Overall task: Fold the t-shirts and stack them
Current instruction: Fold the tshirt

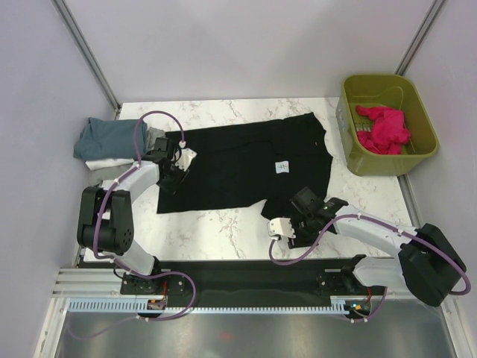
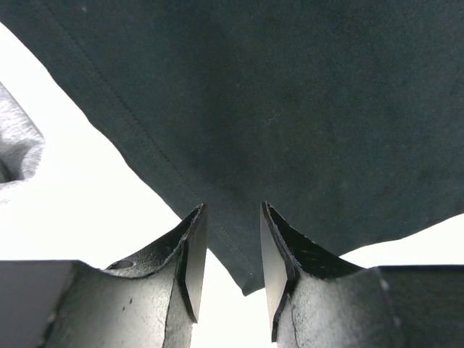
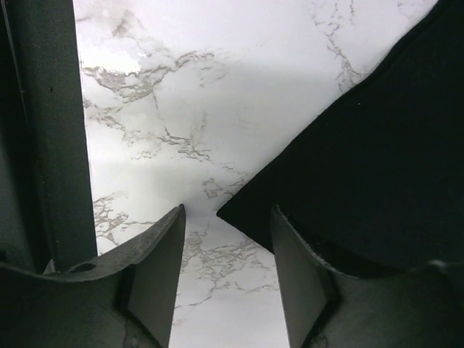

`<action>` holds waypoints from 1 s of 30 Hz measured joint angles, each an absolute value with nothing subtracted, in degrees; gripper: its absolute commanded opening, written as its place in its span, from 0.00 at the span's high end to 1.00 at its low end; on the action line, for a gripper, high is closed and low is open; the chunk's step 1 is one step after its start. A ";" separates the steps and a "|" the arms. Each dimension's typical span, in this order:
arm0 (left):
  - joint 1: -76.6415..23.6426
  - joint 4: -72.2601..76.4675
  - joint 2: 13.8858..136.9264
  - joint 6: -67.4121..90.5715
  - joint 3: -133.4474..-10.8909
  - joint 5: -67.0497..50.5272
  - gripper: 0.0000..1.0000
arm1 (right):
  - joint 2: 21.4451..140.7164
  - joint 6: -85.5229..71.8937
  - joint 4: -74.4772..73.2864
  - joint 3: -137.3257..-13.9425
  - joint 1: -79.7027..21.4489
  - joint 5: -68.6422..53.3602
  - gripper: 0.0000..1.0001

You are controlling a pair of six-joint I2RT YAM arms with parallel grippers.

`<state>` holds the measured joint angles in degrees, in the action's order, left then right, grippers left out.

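Two sets of jaws gape at the black t-shirt (image 1: 231, 171); basket (image 1: 387, 164) holds pink cloth (image 1: 384, 128), perhaps clothing.

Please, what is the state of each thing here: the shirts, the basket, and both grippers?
Black shirt: spread flat on the table, label up.
Shirt pile: folded, stacked, teal on top.
Basket: upright, holding red cloth.
Left gripper: open, astride the black shirt's hem.
Right gripper: open, at the shirt's near corner.
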<state>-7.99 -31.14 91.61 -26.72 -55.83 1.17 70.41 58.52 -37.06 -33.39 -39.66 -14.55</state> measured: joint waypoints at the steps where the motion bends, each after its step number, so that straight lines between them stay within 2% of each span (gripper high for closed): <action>1: -7.99 -31.14 91.35 -26.72 -55.83 1.17 0.57 | 70.63 58.41 -37.10 -33.47 -39.66 -14.59 0.45; 5: -7.99 -31.57 90.32 -26.57 -55.81 1.17 0.57 | 72.47 56.88 -37.87 -34.48 -39.66 -14.81 0.53; 8: -7.99 -33.06 89.19 -25.76 -55.42 0.75 0.58 | 73.08 56.03 -37.91 -34.83 -39.66 -15.05 0.70; 9: -7.99 -33.85 88.62 -25.41 -55.13 0.43 0.57 | 73.14 55.79 -37.69 -34.87 -39.70 -15.09 0.82; 12: -7.99 -36.64 85.60 -24.71 -53.23 -0.40 0.57 | 73.17 55.44 -36.64 -34.85 -39.79 -14.61 0.95; 14: -7.99 -38.41 82.37 -24.73 -50.85 -0.54 0.57 | 73.08 55.11 -36.32 -34.85 -39.81 -14.26 1.00; 20: -7.99 -41.23 76.16 -25.85 -43.05 -0.23 0.57 | 71.88 52.51 -35.07 -33.98 -39.92 -13.65 1.00; 30: -6.09 -39.27 80.60 -26.55 -41.60 -0.12 0.58 | 71.83 49.69 -34.22 -33.98 -39.92 -12.27 1.00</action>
<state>-6.09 -39.27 80.60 -26.55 -41.60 -0.12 71.83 49.69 -34.22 -33.98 -39.92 -12.27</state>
